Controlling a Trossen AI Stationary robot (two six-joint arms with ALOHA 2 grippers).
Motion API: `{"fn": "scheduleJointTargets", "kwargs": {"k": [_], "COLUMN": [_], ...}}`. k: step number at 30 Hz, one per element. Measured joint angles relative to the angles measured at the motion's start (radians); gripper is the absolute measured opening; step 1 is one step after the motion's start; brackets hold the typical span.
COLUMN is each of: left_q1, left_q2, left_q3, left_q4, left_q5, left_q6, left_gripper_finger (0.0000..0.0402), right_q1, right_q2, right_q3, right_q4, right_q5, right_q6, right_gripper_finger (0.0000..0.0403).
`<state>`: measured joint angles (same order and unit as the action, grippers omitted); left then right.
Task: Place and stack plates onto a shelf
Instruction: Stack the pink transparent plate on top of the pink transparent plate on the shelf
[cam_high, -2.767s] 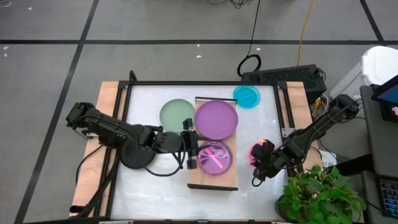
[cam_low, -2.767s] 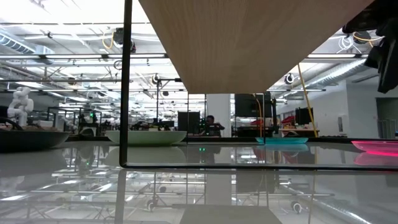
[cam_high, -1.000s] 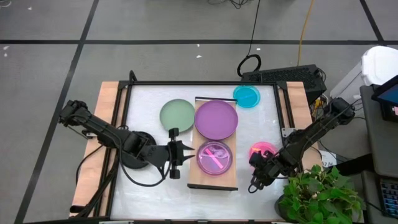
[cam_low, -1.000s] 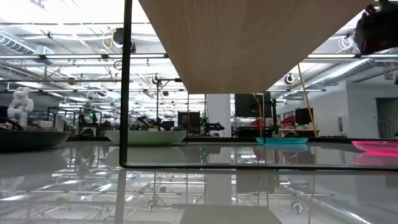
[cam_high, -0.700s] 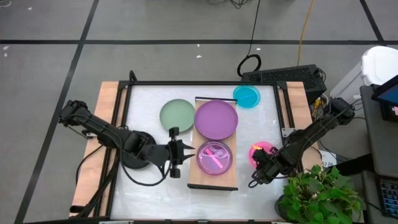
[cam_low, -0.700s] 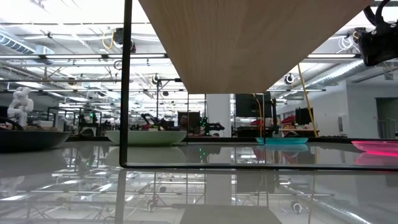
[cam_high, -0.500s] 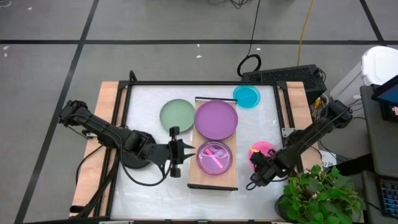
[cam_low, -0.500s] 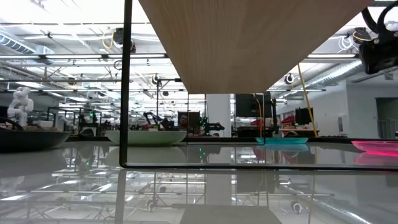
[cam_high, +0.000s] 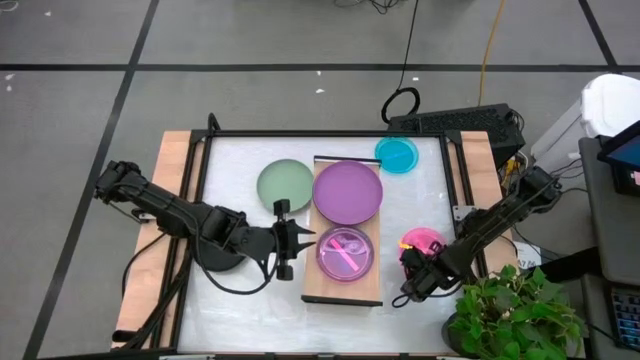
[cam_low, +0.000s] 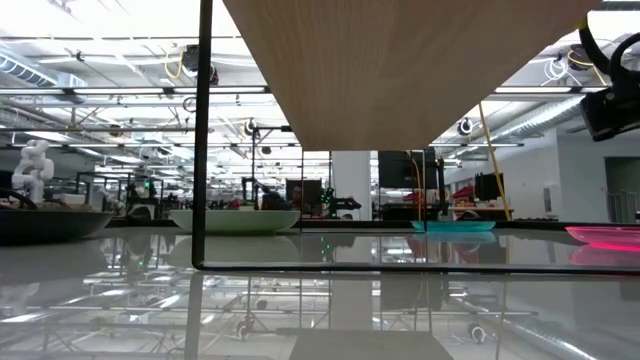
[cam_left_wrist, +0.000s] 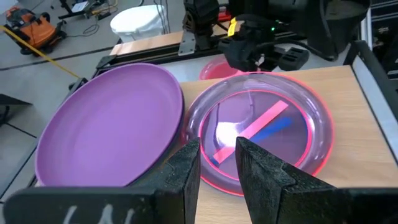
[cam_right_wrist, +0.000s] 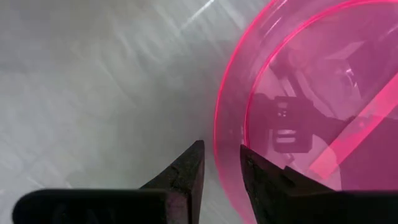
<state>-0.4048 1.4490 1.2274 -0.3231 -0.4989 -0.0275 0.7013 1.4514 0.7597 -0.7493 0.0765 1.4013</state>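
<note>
The light-wood shelf (cam_high: 322, 285) carries a large purple plate (cam_high: 347, 192) on its far half and a small translucent pink plate (cam_high: 346, 253) on its near half. My left gripper (cam_high: 300, 246) is open a little at the shelf's left edge, level with that small plate (cam_left_wrist: 261, 127). A sage-green plate (cam_high: 285, 183), a cyan plate (cam_high: 397, 153), a black plate (cam_high: 213, 264) and a second small pink plate (cam_high: 422, 240) lie on the white table. My right gripper (cam_high: 408, 272), slightly open, is down around the near-left rim of this pink plate (cam_right_wrist: 292, 112).
The left arm lies over the black plate. A potted plant (cam_high: 515, 315) stands at the table's near right corner, close to the right arm. The shelf's dark frame post (cam_low: 205, 130) rises from the table. Wooden side rails (cam_high: 170, 160) border the table.
My right gripper has come down steadily to the pink plate on the table, and is now around its near-left rim. My left gripper has drawn back to the shelf's left edge, clear of the small plate on the shelf.
</note>
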Motion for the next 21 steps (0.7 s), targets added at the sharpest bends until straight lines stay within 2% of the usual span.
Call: {"fn": "scheduleJointTargets", "kwargs": {"k": [11,21], "left_q1": [-0.001,-0.001], "left_q2": [0.0,0.0], "left_q3": [0.0,0.0], "left_q4": [0.007,0.006], "left_q5": [0.002,0.002], "left_q6": [0.008,0.015], "left_gripper_finger": [0.0108,0.0108], "right_q1": [0.0,0.0], "right_q2": [0.005,-0.054], "right_q3": [0.001,0.0], "right_q4": [0.007,0.016], "right_q5": [-0.002,0.0], "right_q6": [-0.009,-0.005], "right_gripper_finger": [0.0006,0.0001]}}
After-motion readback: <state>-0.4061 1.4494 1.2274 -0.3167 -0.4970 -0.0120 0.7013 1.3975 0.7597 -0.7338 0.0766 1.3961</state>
